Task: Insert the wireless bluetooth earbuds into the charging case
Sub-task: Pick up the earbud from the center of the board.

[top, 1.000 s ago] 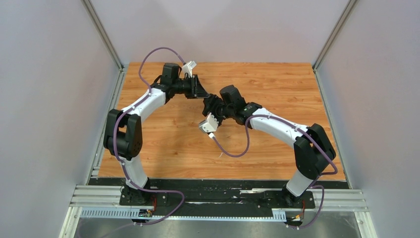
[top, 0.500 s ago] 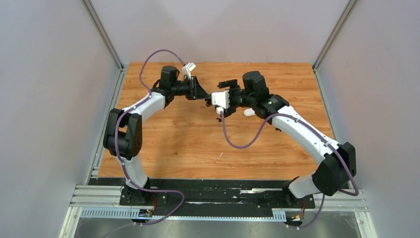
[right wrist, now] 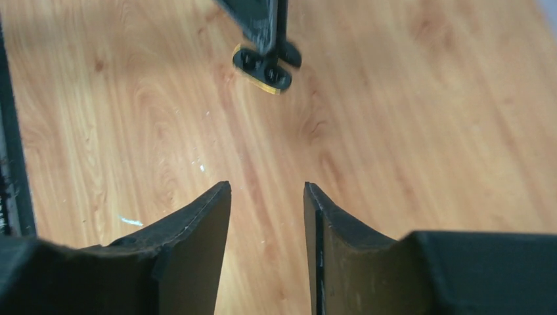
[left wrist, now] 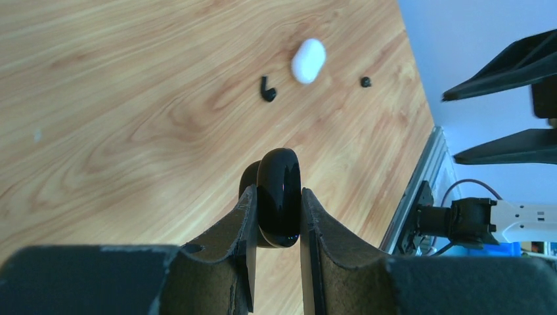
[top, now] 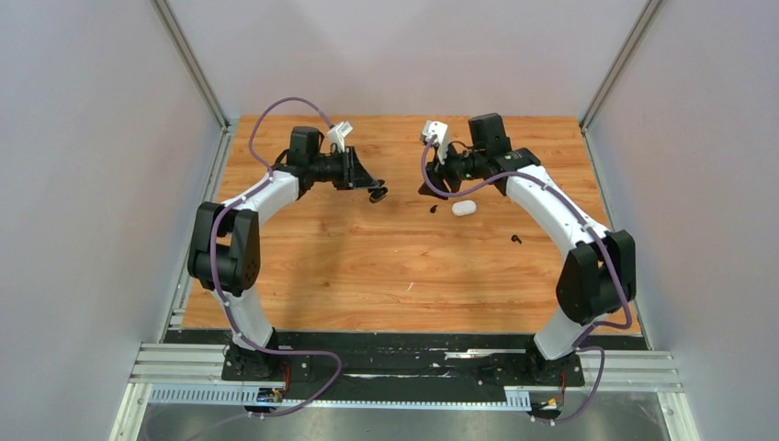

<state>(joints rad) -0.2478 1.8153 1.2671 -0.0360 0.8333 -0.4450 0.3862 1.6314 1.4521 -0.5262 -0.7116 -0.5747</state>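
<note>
**Black case held ready; black bud waiting to be fetched**

The black charging case [left wrist: 279, 177] is pinched edge-on by the left gripper [top: 375, 191] and held above the counter [top: 367, 266] in the upper middle of the top view. In the right wrist view it appears to be hinged open, with a yellowish interior showing, though blur prevents certainty. Whether any bud is already seated in it cannot be told. The right gripper [right wrist: 266, 197] is spread apart with nothing between its fingers. It is seen at upper centre-right of the top view, facing the left one.

The step in hand is judged to be the fetching of a bud. A black earbud [left wrist: 267, 90], a tiny hook-shaped stemmed piece, lies on the counter in the upper middle of the left wrist view. Just right of it lies the white case [left wrist: 308, 60], a smooth closed pebble. A small dark object [left wrist: 366, 82] further right is probably the second black bud, but is too small to be identified. No white buds can be made out.

Next, the right gripper would need to be lowered over the nearer black bud and closed finely on it. The bud would then have to be turned to suit the held case's well.
</note>
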